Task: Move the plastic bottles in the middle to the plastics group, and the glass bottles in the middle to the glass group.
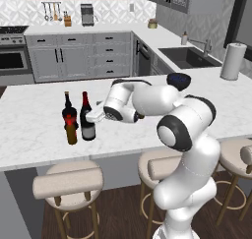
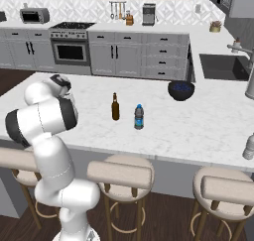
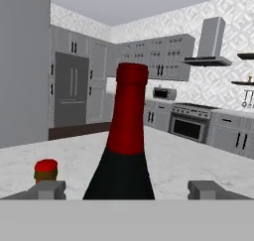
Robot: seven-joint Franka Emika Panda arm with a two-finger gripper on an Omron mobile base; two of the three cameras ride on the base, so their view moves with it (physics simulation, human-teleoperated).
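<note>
- Your pincer (image 3: 126, 189) stands open, its tips apart on either side of the wine bottle (image 1: 87, 119) and gripping nothing.
- You can count that wine bottle as delivered: it stands upright on the desk (image 1: 34, 134), just beside the red-labelled bottle (image 1: 68, 116) and the stubby amber bottle (image 1: 72, 132).
- You have two left in the middle: the beer bottle (image 2: 115, 107) and the small plastic bottle (image 2: 139, 117), standing near each other.
- Judging by this, you are about a third done.

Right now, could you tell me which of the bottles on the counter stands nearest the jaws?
The tall black wine bottle with the red foil top: it stands between the open jaws, while the slim olive-brown beer bottle and bluish plastic bottle stand apart.
</note>
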